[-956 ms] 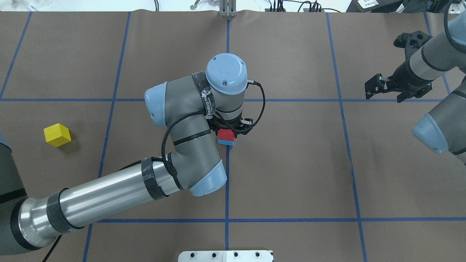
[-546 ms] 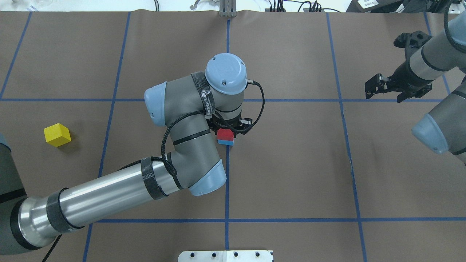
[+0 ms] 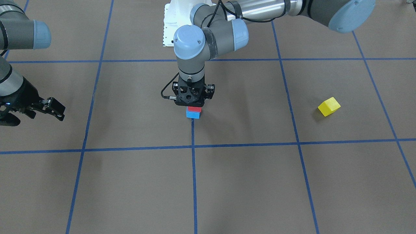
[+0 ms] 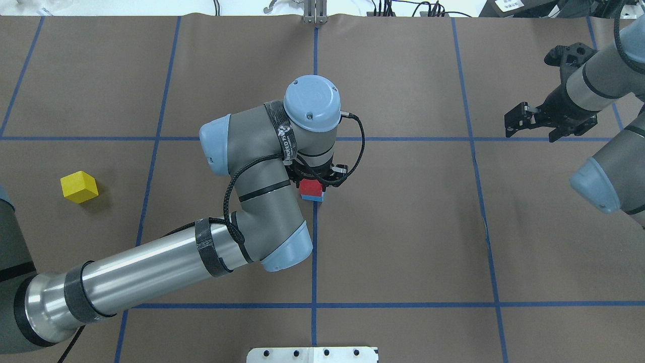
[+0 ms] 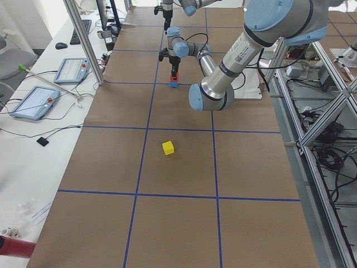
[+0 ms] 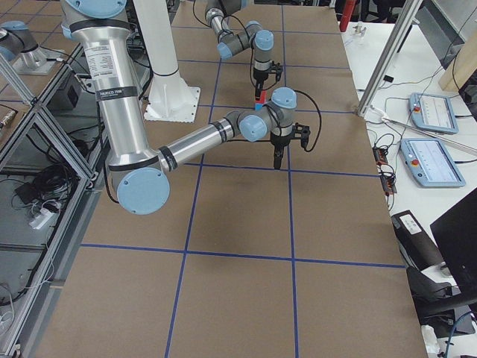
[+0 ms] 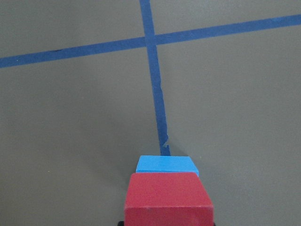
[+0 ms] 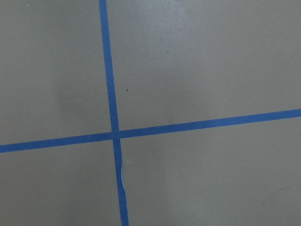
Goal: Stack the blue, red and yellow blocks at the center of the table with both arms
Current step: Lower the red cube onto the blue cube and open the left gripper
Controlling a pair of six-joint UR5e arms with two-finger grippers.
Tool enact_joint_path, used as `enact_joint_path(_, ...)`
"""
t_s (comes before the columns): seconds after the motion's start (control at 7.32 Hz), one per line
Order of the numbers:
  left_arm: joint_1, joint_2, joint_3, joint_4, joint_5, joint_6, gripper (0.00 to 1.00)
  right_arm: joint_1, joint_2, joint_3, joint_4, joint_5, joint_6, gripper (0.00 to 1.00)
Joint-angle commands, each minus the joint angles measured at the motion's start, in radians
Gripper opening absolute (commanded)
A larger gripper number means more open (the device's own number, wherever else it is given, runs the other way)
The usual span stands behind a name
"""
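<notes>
Stack at centre stands two high: the red block (image 4: pixel 311 186) sits on the blue block (image 3: pixel 193 114), on the tape line (image 4: pixel 314 252) that runs down the middle of the table (image 4: pixel 403 227). The left gripper (image 3: pixel 194 106) points straight down over the pair, its fingers either side of the red block. You cannot tell whether they are clamped on it or just clear of it, because the gripper body covers the contact in both fixed views and the left wrist view shows only the two blocks, with no fingers.

The yellow block (image 4: pixel 79 186) lies alone, well apart from the stack, out on the robot's left side. It is a cube with no long axis, turned corner-on to the grid. The left arm is the nearer one for it, in my judgement. The right gripper (image 4: pixel 533 127) hangs with fingers apart and holding nothing, well off on the far right (its wrist camera sees only bare paper and tape).

The seating of red on blue looks square, but the side views are too small to confirm it.
</notes>
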Motion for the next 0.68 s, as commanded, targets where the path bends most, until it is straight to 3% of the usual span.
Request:
enact_joint_path(0.0,0.000,-0.003,0.000,-0.001,-0.003,0.000,0.85,0.000,0.001,0.000,0.000,0.000,0.000,1.00)
enact_joint_path(0.14,-0.002,-0.006,-0.006,-0.001,-0.003,0.000,0.88,0.000,0.001,0.002,0.000,0.002,0.000,1.00)
enact_joint_path(0.27,-0.009,-0.006,-0.045,0.005,-0.007,-0.002,0.99,0.000,0.001,0.002,0.000,0.002,0.000,1.00)
enact_joint_path(0.55,-0.089,0.034,-0.264,0.192,-0.024,0.026,0.99,0.001,0.001,0.008,0.000,0.000,0.000,1.00)
